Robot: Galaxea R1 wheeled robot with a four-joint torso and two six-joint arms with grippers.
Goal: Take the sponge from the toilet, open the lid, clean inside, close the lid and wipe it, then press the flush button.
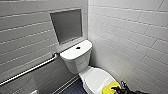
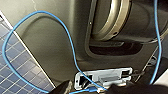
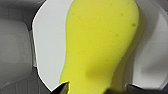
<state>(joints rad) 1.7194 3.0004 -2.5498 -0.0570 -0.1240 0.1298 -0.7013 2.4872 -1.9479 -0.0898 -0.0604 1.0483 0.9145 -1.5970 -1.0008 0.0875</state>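
While my R gripper (image 1: 119, 89) sits at the sponge (image 1: 110, 87) on the near end of the lid (image 1: 95, 78), I can't tell whether it's spread or clamped on the foam; dark metal just crowds one end of it. Right wrist view: sponge (image 3: 100, 42) runs lengthwise over the closed lid (image 3: 50, 47), bright yellow w/ a pinched waist, touching or just above the white surface, can't say which. Toilet (image 1: 76, 61) stands in the corner btwn two white-tiled walls, tank against the back wall. Flush button (image 1: 78, 47) is a small dark dot mid tank top, well apart from the sponge. Metal grab bar (image 1: 30, 70) runs along the wall left of the tank; grey recessed panel (image 1: 66, 25) sits above the tank. Dark blue tile floor (image 1: 75, 88) lies beside the bowl. L gripper (image 2: 92, 90) hangs close to my own grey body w/ a blue cable (image 2: 70, 42) looping past; its state I can't tell either.
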